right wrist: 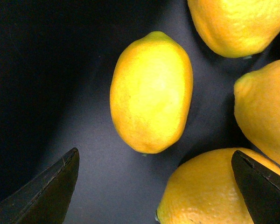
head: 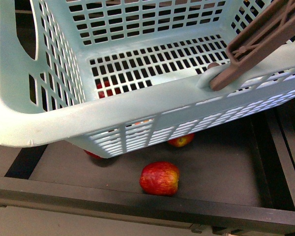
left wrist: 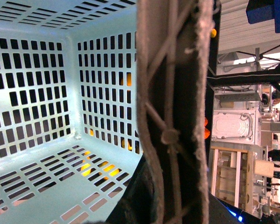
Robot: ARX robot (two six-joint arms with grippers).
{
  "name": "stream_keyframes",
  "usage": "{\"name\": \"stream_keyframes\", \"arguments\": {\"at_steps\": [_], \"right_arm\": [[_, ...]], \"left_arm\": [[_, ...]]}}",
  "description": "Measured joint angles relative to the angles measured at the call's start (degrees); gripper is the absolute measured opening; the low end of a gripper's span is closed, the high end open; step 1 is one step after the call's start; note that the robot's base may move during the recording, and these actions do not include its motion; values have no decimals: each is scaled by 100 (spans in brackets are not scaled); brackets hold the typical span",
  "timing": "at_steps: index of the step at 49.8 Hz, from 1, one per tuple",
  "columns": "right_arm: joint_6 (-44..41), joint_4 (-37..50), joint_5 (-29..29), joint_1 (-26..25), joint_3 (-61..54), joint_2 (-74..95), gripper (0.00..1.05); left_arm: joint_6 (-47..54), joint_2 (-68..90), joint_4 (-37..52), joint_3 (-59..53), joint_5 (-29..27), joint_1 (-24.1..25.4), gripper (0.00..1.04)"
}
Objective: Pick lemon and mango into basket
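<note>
The small yellow oval lemon [right wrist: 151, 91] lies on its side on a dark matte surface [right wrist: 51, 70], whole and uncovered in my right wrist view. My right claw [right wrist: 151, 189] hangs over it with its two black fingertips [right wrist: 42, 191] spread wide and holding nothing. Three more yellow fruits [right wrist: 238, 23] crowd the lemon's right side, just beside it but not touching it. One of them sits between my fingertips, nearer than the lemon. In the front view the light teal slotted plastic basket [head: 64, 120] fills most of the picture, tilted and close, its floor bare. Its brown ribbed swing handle [head: 260, 39] crosses the far corner. Below it a round red apple [head: 160, 178] rests in a black tray [head: 226, 167], and a red-and-yellow fruit [head: 181, 140] peeks from under the basket; I cannot tell what kind. At my left wrist the handle blocks the view, only a dark blurred part of my left claw [left wrist: 130, 210] shows, and I cannot tell how its jaws stand.
</note>
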Motion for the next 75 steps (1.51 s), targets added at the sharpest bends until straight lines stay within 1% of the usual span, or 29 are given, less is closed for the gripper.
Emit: {"name": "stream_keyframes", "arguments": {"at_steps": [12, 21, 34, 42, 44, 45, 53, 57, 75], "right_arm": [[142, -205, 17, 68, 490, 332, 96], [210, -385, 59, 70, 1067, 750, 96], [216, -433, 63, 70, 1445, 999, 96], [199, -457, 175, 57, 1620, 1187, 96], [197, -455, 179, 42, 1622, 1198, 91], [197, -446, 170, 26, 1620, 1200, 86], [118, -249, 17, -37, 1421, 1172, 59], [48, -68, -212, -66, 1126, 984, 51], [-782, 321, -1191, -184, -431, -789, 49]], "left_arm": [[-2, 0, 0, 0, 20, 0, 5], [-2, 0, 0, 0, 13, 0, 5], [-2, 0, 0, 0, 17, 0, 5], [-2, 0, 0, 0, 17, 0, 5], [-2, 0, 0, 0, 15, 0, 5], [-2, 0, 0, 0, 15, 0, 5], [-2, 0, 0, 0, 17, 0, 5], [-2, 0, 0, 0, 15, 0, 5], [-2, 0, 0, 0, 17, 0, 5]]}}
